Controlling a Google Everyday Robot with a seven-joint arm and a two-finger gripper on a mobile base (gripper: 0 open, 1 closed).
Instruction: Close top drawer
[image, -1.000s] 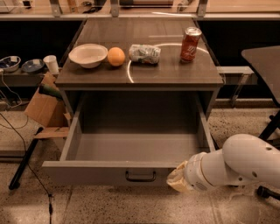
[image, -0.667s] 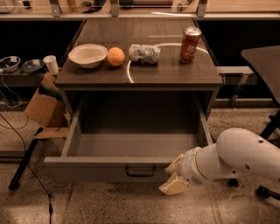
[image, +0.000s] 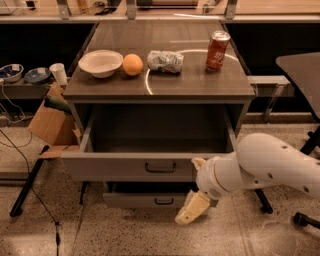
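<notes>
Top drawer (image: 125, 167) grey, pulled out, dark central loop handle; hand (image: 192, 192) released, by front panel's right.

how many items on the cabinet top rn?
4, left to right on the cabinet top: bowl, orange, crumpled bag, soda can. None look hidden. The gripper hangs in front of the open top drawer, toward its right end.

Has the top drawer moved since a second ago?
Yes. The top drawer has slid in toward the tabletop edge, still partly open; the gripper hangs low by its right front.
</notes>
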